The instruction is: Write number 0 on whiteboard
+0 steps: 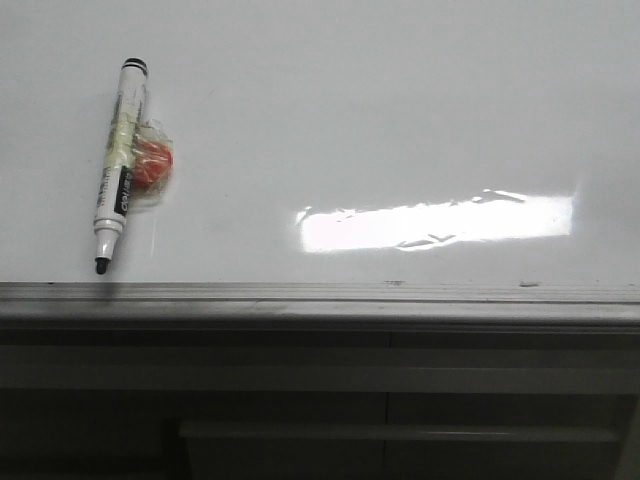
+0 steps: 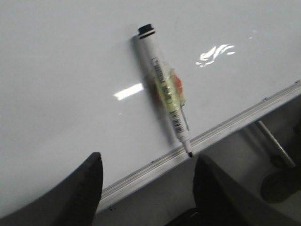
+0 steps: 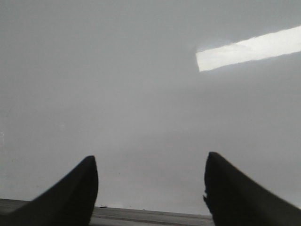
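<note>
White and glossy, the whiteboard (image 1: 320, 110) fills the front view, with no number 0 drawn on it anywhere that the three views show. Far left on the board lies a marker (image 1: 120, 165), uncapped, its black tip pointing toward the near edge and stopping just short of the grey metal rail (image 1: 320, 293). Yellowish tape (image 1: 125, 135) wraps the barrel, and a small red-orange lump (image 1: 153, 166) under clear wrap sits touching the marker's right side. Moving right, a bright strip of glare (image 1: 435, 222) stretches across the board's surface, close to the rail. Two small dark specks sit on the rail below that glare.

Over to the left wrist view: the left gripper (image 2: 148, 190) hangs with fingers spread wide, nothing between them, near the rail (image 2: 197, 141), and the marker (image 2: 164, 87) lies ahead of it, apart from both fingers (image 2: 82, 193). On the right wrist view, the right gripper (image 3: 150, 193) is also spread wide and empty, over bare board (image 3: 117, 94), with the glare strip (image 3: 249, 48) ahead of it.
</note>
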Motion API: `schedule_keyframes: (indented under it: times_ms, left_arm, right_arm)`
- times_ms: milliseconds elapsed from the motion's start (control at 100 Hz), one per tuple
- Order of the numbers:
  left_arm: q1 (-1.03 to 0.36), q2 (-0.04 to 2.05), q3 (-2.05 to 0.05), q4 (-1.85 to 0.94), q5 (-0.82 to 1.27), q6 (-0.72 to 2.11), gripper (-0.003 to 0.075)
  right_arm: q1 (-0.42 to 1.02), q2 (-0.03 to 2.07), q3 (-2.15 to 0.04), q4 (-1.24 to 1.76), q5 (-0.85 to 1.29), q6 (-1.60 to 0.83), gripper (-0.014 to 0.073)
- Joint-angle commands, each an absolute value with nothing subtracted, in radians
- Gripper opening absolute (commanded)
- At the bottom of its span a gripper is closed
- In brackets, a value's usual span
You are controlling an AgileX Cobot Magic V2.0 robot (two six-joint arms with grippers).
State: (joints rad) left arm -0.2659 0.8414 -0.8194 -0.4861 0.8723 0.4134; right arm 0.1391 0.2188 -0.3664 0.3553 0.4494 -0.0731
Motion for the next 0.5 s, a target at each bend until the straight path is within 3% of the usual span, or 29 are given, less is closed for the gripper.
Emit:
schedule_keyframes:
  times_ms: [0, 130, 490]
  left_arm:
    - [-0.327, 0.895, -0.869, -0.498, 0.821, 0.298, 0.0379]
    - [-0.405, 0.975, -0.869, -0.466, 0.765, 0.132, 0.0379]
    - [-0.518, 1.151, -0.869, -0.474, 0.624, 0.108, 0.0379]
  right_arm:
    - [0.139, 0.240, -0.401, 0.355, 0.379, -0.089, 0.0423]
    - [0.139, 0.240, -0.401, 0.355, 0.381, -0.089, 0.0423]
    - [0.139, 0.240, -0.401, 0.355, 0.393, -0.089, 0.0423]
